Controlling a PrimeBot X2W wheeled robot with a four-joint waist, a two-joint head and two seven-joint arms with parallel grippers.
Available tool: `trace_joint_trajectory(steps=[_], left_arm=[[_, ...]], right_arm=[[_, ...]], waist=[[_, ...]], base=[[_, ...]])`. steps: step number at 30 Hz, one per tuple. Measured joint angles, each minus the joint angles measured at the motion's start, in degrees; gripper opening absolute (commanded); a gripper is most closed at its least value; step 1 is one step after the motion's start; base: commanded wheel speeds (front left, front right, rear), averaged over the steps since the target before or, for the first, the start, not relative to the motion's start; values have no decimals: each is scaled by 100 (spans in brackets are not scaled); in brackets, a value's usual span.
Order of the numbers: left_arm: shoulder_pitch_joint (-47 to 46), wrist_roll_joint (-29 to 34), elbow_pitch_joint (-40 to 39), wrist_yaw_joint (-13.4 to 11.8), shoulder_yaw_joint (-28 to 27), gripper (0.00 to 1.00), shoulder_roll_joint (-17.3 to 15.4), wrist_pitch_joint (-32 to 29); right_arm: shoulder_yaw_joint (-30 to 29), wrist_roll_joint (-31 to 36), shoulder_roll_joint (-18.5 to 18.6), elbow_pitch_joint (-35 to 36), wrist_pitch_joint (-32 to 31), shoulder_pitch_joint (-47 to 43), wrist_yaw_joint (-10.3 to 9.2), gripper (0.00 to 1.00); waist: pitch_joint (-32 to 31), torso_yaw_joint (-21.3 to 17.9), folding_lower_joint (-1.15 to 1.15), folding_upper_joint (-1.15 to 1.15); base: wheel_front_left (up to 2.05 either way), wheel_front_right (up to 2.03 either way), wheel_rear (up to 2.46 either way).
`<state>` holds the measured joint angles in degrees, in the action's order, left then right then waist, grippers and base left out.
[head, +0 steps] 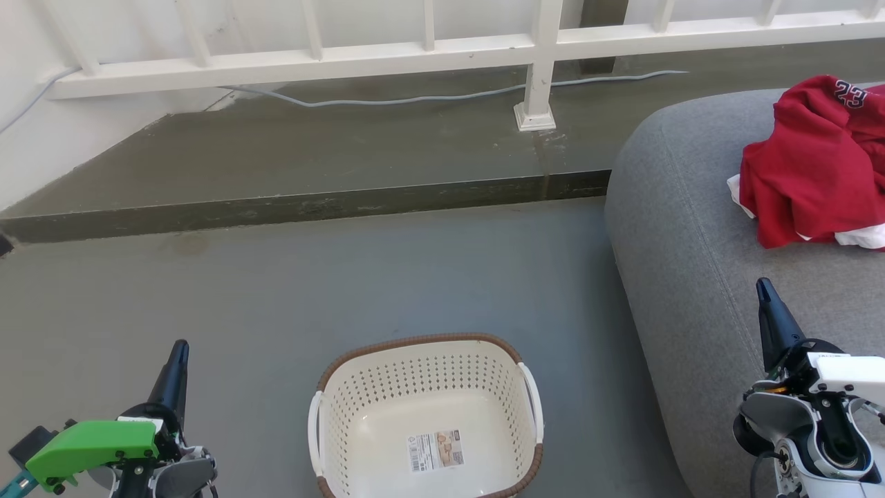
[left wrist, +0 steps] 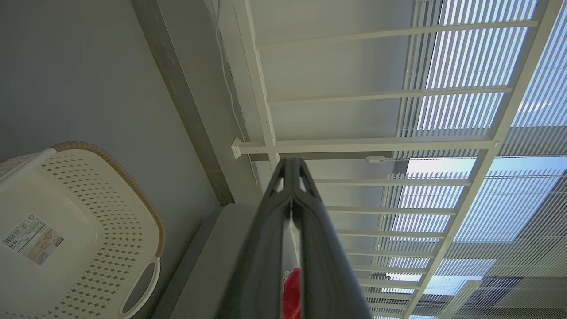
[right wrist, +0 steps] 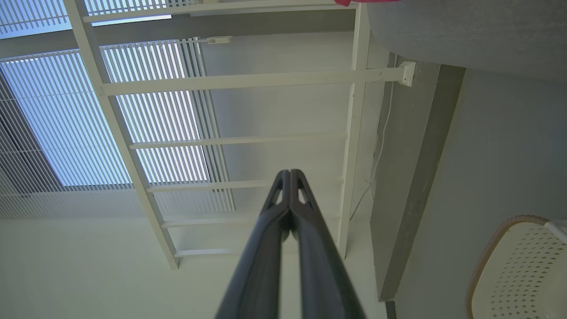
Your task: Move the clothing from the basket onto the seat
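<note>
The red clothing [head: 816, 173] with white trim lies bunched on the grey seat [head: 691, 277] at the right, a "23" showing at its top. The cream basket [head: 425, 422] with a brown rim stands on the floor at the bottom centre, holding nothing but the barcode sticker [head: 435, 451] on its floor. My left gripper [head: 178, 349] is shut and holds nothing, left of the basket. My right gripper [head: 763, 287] is shut and holds nothing, over the seat's front part, below the clothing. In the left wrist view the basket [left wrist: 66, 239] lies at the left and a sliver of red clothing [left wrist: 292, 292] peeks between the fingers.
A raised concrete ledge [head: 304, 204] crosses the floor behind the basket, with a white railing [head: 539, 62] and a grey cable [head: 415, 98] on it. A white wall stands at the far left. Grey floor [head: 276, 297] stretches between ledge and basket.
</note>
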<state>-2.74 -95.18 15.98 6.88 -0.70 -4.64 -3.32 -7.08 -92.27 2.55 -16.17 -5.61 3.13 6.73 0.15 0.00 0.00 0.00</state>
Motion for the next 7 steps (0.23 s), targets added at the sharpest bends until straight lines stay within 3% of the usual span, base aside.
trace_joint_trajectory(steps=[7], left_arm=[[-24,0,4,0,-11,0,2,0]], right_arm=[[-1,0,0,1,0,0,0,0]], waist=[[0,0,0,0]], base=[[0,0,0]])
